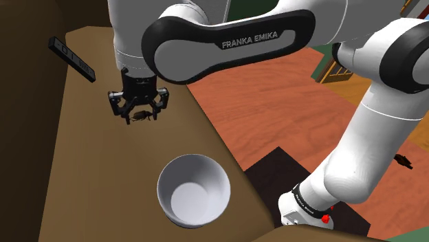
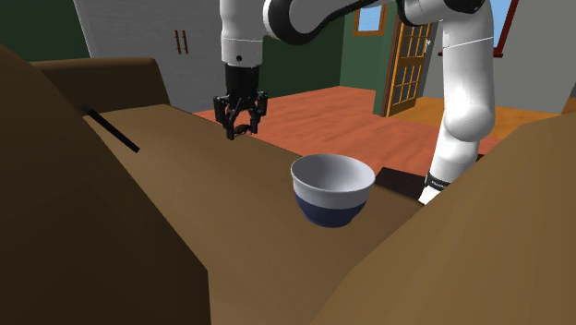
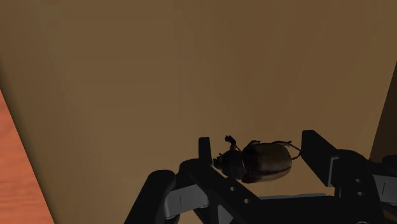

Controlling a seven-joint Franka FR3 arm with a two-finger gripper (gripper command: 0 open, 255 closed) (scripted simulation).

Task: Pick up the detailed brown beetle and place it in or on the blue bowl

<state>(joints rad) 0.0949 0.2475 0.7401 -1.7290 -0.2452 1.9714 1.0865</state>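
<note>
The small dark brown beetle with a glossy rounded back [image 3: 257, 162] is clasped between the two black fingers of the all-black gripper [image 3: 259, 150]; the fingers are drawn in narrowly, one set against its head and the other at its rear, as is seen in the wrist view. In the shoulder view the gripper [image 1: 139, 113] is seen pointing down over the flat brown surface [image 1: 89, 158], with the beetle [image 1: 141, 116] at its tips. Whether the beetle is lifted clear of the surface cannot be told.

The round bowl, white inside and dark blue around its lower outside [image 2: 332, 210], is found upright on the same surface [image 2: 212, 203], well apart from the gripper [image 2: 240, 127] and towards the second exterior view's right. In the shoulder view the bowl [image 1: 206, 172] is seen below the gripper, near the surface's edge. A long thin black bar [image 1: 71, 59] is laid on the surface beyond the gripper, towards the shoulder view's upper left; a reddish wooden floor [image 1: 275, 103] is seen beside the surface.
</note>
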